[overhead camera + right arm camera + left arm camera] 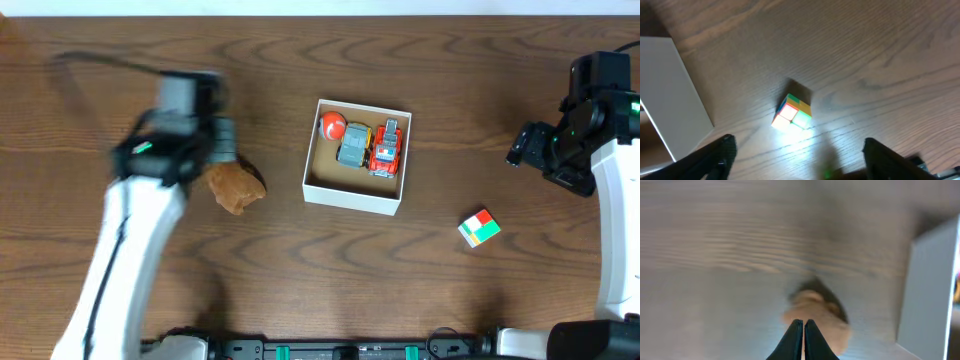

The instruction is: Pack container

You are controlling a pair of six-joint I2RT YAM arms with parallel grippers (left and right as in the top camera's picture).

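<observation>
The container point(353, 193) is a small square white-walled box with a tan inside at the table's middle. It holds a red ball point(332, 126), a grey toy car point(354, 146) and a red toy truck point(386, 147). A tan lumpy object point(236, 186) lies on the table left of the box. My left gripper point(803, 324) is shut and empty, high above the table near that object point(816, 315), blurred by motion. My right gripper point(797, 150) is open and empty at the far right, above a small colourful cube point(792, 112), which also shows in the overhead view point(479, 227).
The box's white wall shows at the right edge of the left wrist view point(930, 285) and at the left of the right wrist view point(670, 95). The table point(300, 280) is dark brown wood.
</observation>
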